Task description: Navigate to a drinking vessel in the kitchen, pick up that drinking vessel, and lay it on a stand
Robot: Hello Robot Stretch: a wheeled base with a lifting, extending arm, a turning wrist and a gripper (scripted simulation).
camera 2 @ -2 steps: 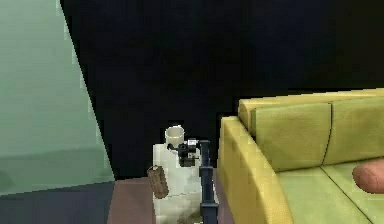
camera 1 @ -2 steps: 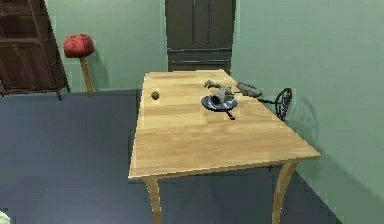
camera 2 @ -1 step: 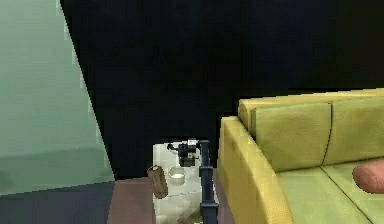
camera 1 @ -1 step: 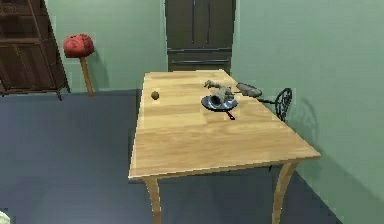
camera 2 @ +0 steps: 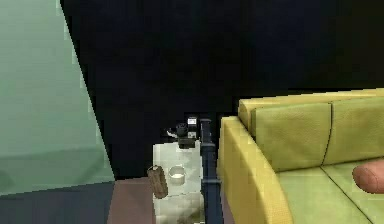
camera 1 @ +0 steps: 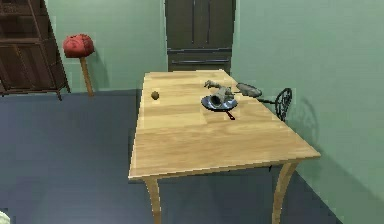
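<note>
1. Sofa (camera 2: pixel 300 150): olive-yellow, at the arm side view's right.
2. Wooden table (camera 1: pixel 200 135): carries a dark plate (camera 1: pixel 218 102) at its far end, near a chair (camera 1: pixel 283 100), likely laid for a sitter.
3. Pale stand (camera 2: pixel 170 198): beside the sofa's arm, probably within a seated person's reach.
4. Arm (camera 2: pixel 207 165): dark bar, rising between stand and sofa.
5. Gripper (camera 2: pixel 176 131): at the stand's far edge; whether it holds anything cannot be told (the stand lies just behind it).
6. Clear round vessel (camera 2: pixel 178 172): upright on the stand; judged the drinking vessel.
</note>
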